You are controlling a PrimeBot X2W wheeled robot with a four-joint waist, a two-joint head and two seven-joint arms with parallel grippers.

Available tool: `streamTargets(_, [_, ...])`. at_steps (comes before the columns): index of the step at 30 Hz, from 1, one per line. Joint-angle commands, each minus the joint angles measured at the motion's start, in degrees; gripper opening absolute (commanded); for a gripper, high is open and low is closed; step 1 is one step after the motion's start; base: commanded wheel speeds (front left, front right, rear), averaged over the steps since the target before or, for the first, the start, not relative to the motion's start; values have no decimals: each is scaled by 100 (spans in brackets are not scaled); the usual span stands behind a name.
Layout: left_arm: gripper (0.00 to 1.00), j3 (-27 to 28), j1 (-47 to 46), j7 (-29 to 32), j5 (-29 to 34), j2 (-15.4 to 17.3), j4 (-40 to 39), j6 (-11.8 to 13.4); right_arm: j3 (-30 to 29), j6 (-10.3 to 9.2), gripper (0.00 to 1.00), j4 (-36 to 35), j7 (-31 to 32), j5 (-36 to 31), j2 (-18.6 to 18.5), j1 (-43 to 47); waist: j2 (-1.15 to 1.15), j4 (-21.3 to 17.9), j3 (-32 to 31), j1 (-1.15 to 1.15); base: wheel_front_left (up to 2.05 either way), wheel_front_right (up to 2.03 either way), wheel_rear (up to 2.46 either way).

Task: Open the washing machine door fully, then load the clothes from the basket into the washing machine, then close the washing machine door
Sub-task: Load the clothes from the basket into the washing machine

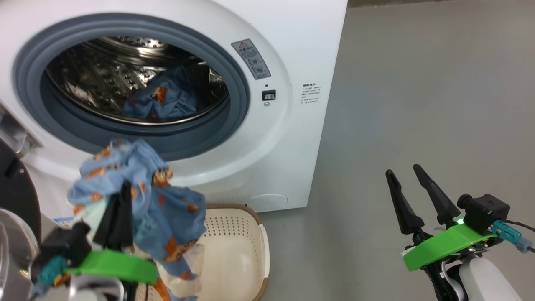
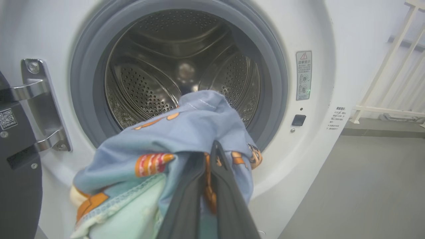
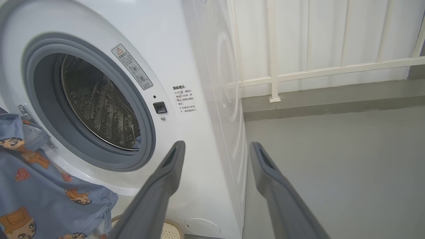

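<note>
While the left claw (image 1: 124,188) is clenching a bundle of the clothes (image 1: 167,209) between its pressed-together fingers, the fabric is draping down on both sides of them and hanging above the basket (image 1: 261,234), which is sitting on the floor (image 1: 418,104) against the foot of the washing machine (image 1: 301,50). The drum mouth (image 1: 138,79) is lying ahead of and above that claw in the head view. In the left wrist view it is sitting almost straight along the fingers' line, so the coming move is looking like a forward push with a slight lift to carry the trailing cloth over the grey-blue gasket (image 1: 240,108). One blue garment (image 1: 163,98) is already lying inside the drum. The washing machine door (image 1: 12,184) is standing swung open at the left edge. The right claw (image 1: 403,170) is idling released and empty, well off to the right, so the left arm is by far the nearer to the opening.
</note>
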Motion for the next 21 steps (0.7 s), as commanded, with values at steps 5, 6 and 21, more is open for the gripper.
streamTargets(5, [0, 175, -911, -70, 104, 225, 239, -94, 124, 9, 100, -201, -27, 59, -39, -159, 0, -87, 264, 0, 0, 0, 0])
streamTargets(6, [0, 175, -1036, -68, 106, 246, 329, -110, 121, 9, 100, -210, -27, 56, -33, -171, 0, -111, 319, 0, 0, 0, 0])
streamTargets(21, [0, 120, -3171, -71, 201, 462, 2489, -367, 74, 9, 100, -382, -27, 0, 25, -532, 0, -562, 1302, 0, 0, 0, 0])
